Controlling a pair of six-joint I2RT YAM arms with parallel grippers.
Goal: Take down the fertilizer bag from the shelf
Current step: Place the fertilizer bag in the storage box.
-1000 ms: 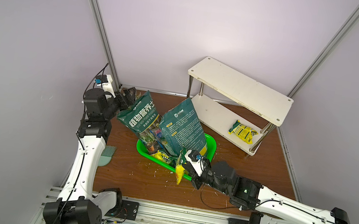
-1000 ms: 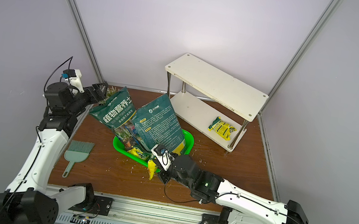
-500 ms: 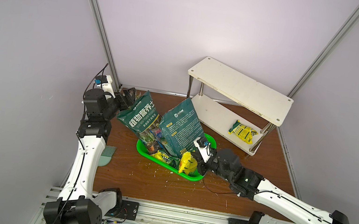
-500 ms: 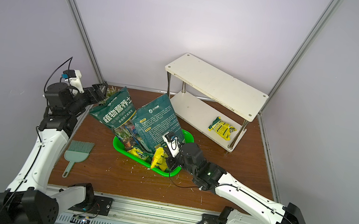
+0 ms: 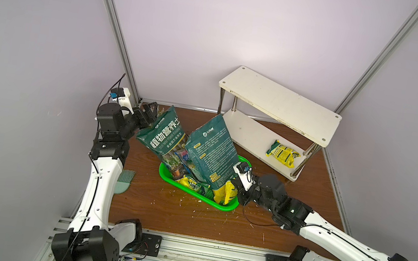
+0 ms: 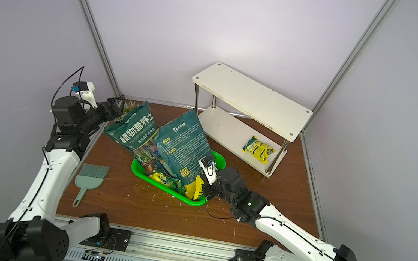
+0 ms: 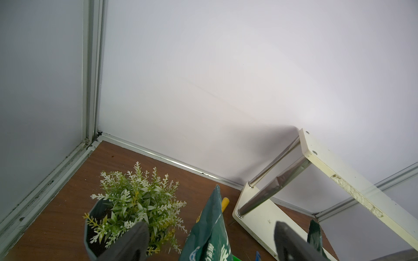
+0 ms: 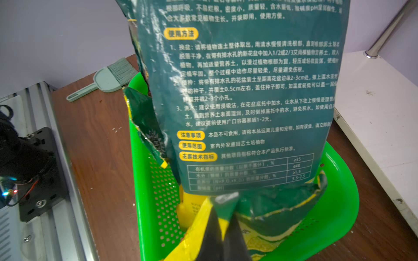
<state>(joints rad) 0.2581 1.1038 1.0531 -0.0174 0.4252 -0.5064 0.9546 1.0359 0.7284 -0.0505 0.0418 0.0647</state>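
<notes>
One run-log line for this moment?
right hand: shut on bag in basket | left hand: open | shelf: second bag on lower board

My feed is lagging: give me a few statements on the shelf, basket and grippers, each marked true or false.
1. A yellow bag lies on the shelf's lower board. True.
2. The right gripper is open. False: it is shut on a second yellow bag at the basket.
3. The left gripper is open. True.
4. The basket stands on the shelf's top board. False: it stands on the table, beside the shelf.
</notes>
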